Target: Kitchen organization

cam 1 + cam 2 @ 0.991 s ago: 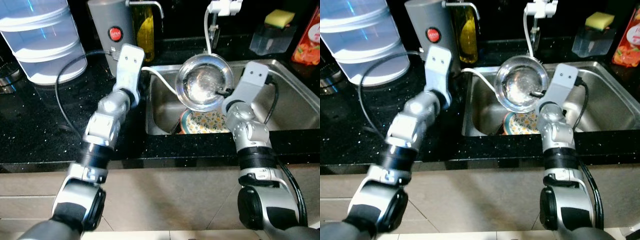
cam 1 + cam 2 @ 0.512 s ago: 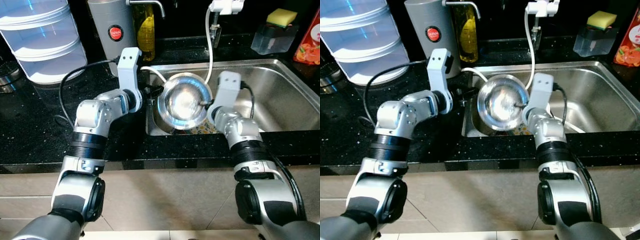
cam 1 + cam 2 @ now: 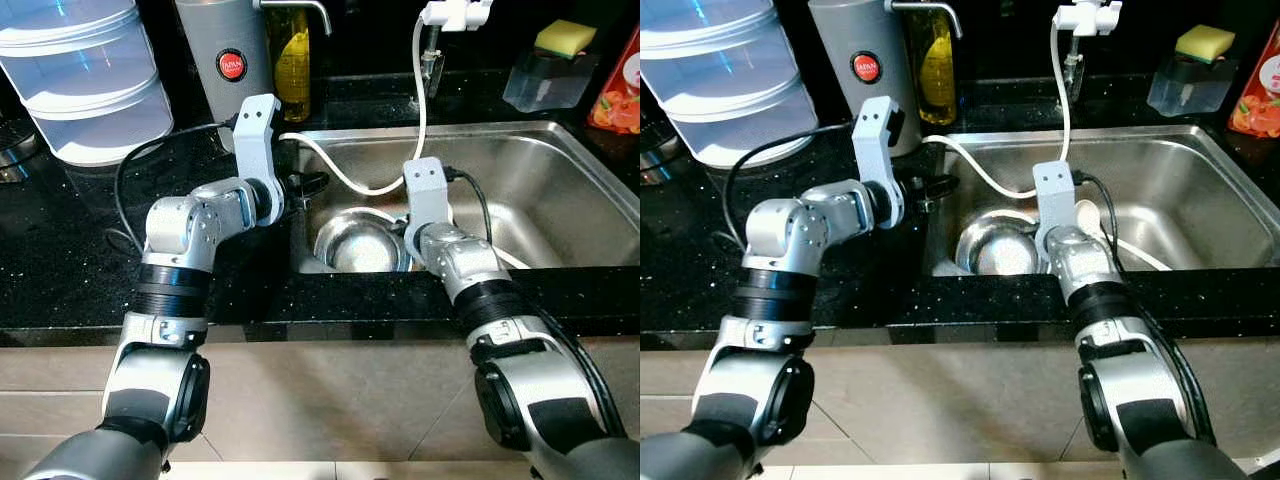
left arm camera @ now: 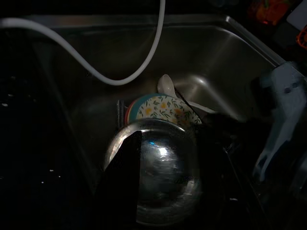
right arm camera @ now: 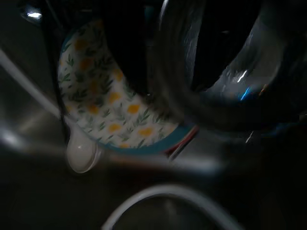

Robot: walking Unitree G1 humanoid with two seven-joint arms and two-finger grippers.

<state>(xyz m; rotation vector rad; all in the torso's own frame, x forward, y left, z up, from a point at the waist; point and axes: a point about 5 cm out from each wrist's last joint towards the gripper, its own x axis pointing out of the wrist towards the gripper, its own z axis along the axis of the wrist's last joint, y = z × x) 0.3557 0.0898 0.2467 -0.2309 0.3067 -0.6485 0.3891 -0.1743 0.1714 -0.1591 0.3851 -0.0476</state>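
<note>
The right gripper (image 3: 400, 250) is hidden behind its own wrist housing, down in the sink (image 3: 560, 190) at the bowl (image 3: 362, 243); whether its fingers are apart or clamped on the rim I cannot tell. The right wrist view is dark and blurred: the bowl's curved steel wall looms close, with a flowered plate (image 5: 105, 105) and a pale spoon (image 5: 82, 154) behind it. The bowl sits low in the sink's near left corner, its near rim cut off by the counter (image 3: 80, 240) edge. In the left wrist view it rests against the plate, which leans partly behind it.

The left arm bends at the elbow across the counter, its left gripper (image 3: 308, 184) reaching over the sink's left rim above the bowl, apart from it. Its fingers look apart, holding nothing. The right forearm angles in over the front edge, wrist tipped downward. A white hose (image 3: 340, 170) loops from the tap (image 3: 450, 15) across the basin.
</note>
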